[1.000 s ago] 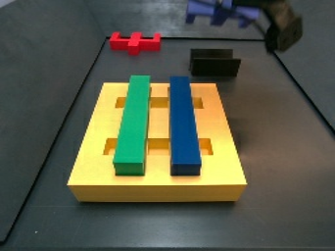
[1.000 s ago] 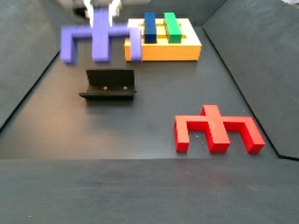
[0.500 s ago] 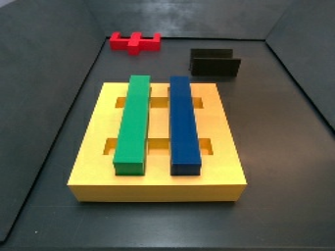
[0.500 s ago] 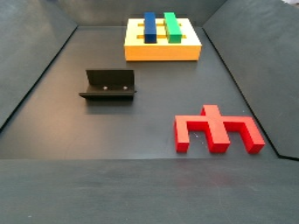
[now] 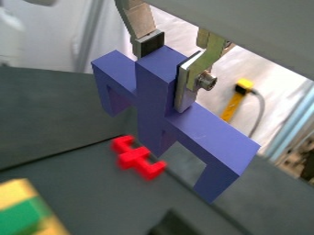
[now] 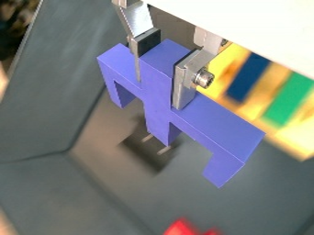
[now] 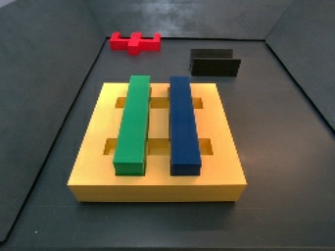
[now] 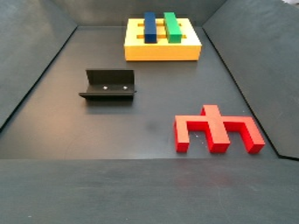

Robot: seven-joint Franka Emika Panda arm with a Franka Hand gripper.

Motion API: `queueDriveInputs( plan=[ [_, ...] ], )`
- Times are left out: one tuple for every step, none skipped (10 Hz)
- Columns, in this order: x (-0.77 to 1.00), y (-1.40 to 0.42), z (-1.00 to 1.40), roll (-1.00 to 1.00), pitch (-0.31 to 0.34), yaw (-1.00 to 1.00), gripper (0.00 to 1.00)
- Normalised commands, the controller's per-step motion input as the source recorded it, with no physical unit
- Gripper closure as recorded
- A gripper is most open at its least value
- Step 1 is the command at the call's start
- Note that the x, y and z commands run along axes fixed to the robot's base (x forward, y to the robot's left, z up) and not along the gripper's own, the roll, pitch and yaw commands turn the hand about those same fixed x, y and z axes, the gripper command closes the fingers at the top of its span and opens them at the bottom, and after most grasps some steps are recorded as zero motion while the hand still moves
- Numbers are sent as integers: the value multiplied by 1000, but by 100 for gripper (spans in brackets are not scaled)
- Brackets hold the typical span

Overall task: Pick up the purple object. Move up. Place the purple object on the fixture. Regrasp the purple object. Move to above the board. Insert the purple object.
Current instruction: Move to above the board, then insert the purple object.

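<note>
My pincer point(image 5: 170, 62) clamps the purple object point(image 5: 166, 115) by its middle prong, high above the fixture point(image 8: 108, 84); it could pivot and land crooked at placement.

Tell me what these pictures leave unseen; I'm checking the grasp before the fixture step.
- Gripper and purple object: outside both side views, so their height is unseen there.
- Fixture: partly hidden behind the purple object in a wrist view.
- Red block: cut by that view's edge.
</note>
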Motion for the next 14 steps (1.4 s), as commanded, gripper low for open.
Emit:
queueDriveInputs(
  plan=[
    [-1028,-1400,272,-1000,36,66,100],
    [-496,-636,116,-1000,28,68,100],
    [-228,-254,37,-1000,20,71,100],
    [-100,-84,6,-1000,21,63,100],
    [-74,-20,18,-1000,-3,61,100],
    [-60,14,-5,-1000,-26,57,100],
    [-51,35,3,-969,-41,48,100],
    [-50,30,1,-729,-48,34,100],
    [-42,21,-5,-424,-45,10,100],
    [-30,10,-1,-248,-36,2,100],
    [20,0,0,0,0,0,100],
    [0,-63,-500,-197,-66,-23,100],
    [0,-517,-989,30,-99,166,100],
    [0,-526,-1000,71,-84,206,100]
  ],
)
